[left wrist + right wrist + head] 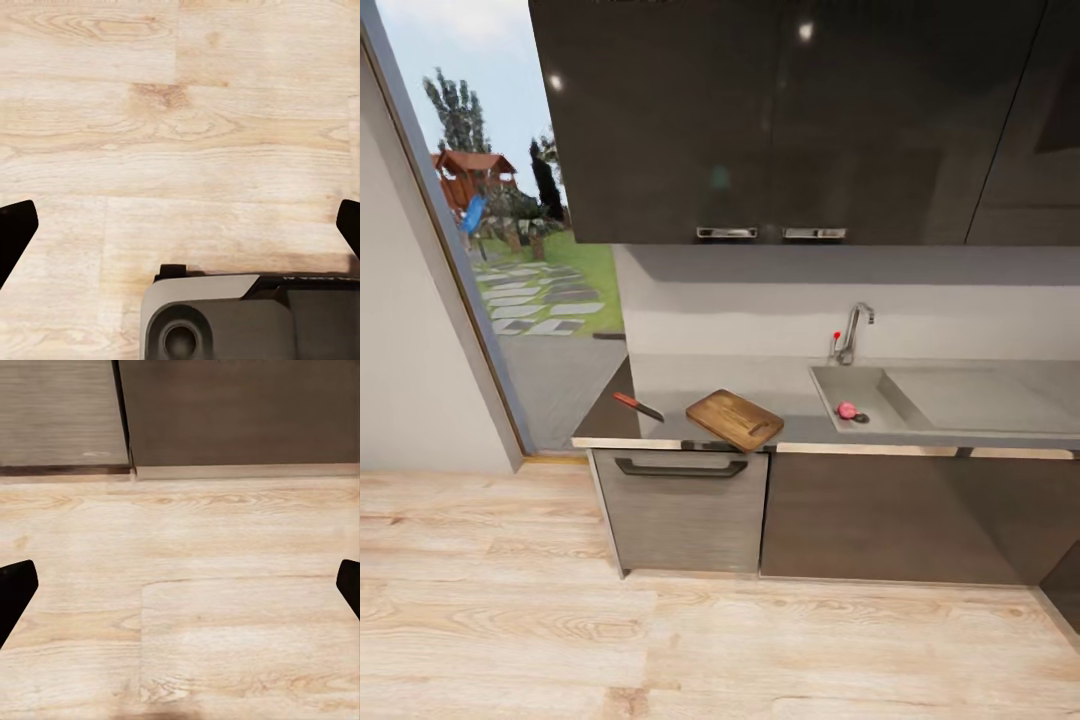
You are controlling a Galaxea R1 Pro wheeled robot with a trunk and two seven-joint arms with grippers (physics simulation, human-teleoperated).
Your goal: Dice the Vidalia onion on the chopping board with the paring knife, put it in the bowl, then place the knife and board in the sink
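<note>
In the head view the pinkish-red Vidalia onion (847, 410) lies in the grey sink (880, 400) beside its drain. The wooden chopping board (735, 418) rests on the countertop (680, 385) near the front edge, left of the sink. The paring knife (637, 405) with its reddish handle lies further left on the countertop. The bowl is out of view. My left gripper (180, 225) points down at the wooden floor with its dark fingertips (15, 232) far apart, open and empty. My right gripper (180, 585) is likewise open over the floor, facing the cabinet base.
A chrome faucet (853, 333) stands behind the sink. Dark wall cabinets (780, 120) hang above the counter. A grey appliance front with a handle (682, 467) sits under the board. A glass door (510, 250) is at the left. My robot base (247, 319) shows below the left gripper.
</note>
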